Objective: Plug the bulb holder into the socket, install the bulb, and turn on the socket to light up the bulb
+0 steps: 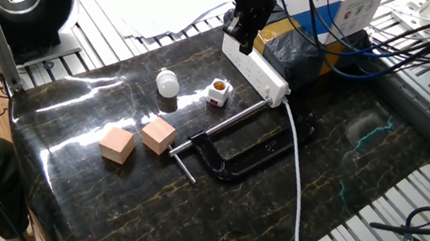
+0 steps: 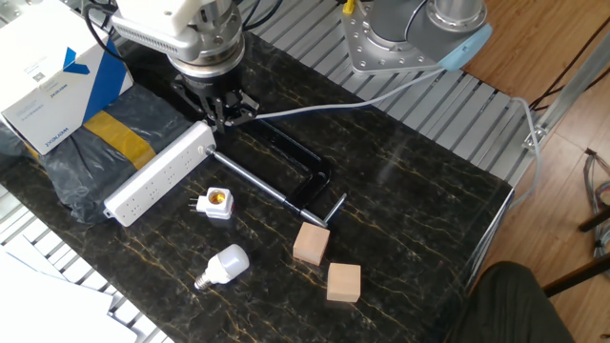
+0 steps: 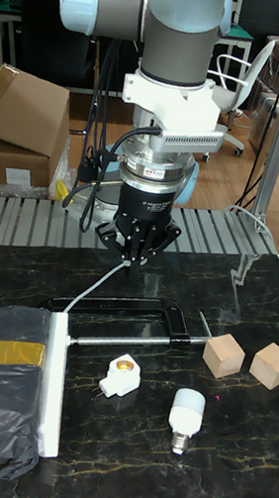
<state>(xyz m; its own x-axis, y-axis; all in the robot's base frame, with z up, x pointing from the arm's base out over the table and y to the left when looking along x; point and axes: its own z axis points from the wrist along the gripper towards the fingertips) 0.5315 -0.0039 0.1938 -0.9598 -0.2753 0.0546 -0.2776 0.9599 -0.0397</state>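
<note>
The socket (image 1: 255,68) (image 2: 162,171) (image 3: 53,383) lies flat on the dark marble table beside a black bag. Its white cable (image 1: 296,175) runs off one end. The bulb holder (image 1: 218,93) (image 2: 217,203) (image 3: 119,373) lies on the table next to the socket, unplugged, brass opening showing. The bulb (image 1: 168,84) (image 2: 222,265) (image 3: 186,413) lies on its side a little further out. My gripper (image 1: 240,39) (image 2: 222,112) (image 3: 145,250) hangs above the table near the socket's cable end, fingers drawn together and holding nothing.
A black C-clamp (image 1: 236,154) (image 2: 286,167) lies between the socket and two tan wooden cubes (image 1: 116,144) (image 1: 158,135). A black bag with yellow tape (image 2: 95,143) and a white and blue box (image 2: 48,81) sit behind the socket. The second arm's base (image 2: 410,38) stands at the table edge.
</note>
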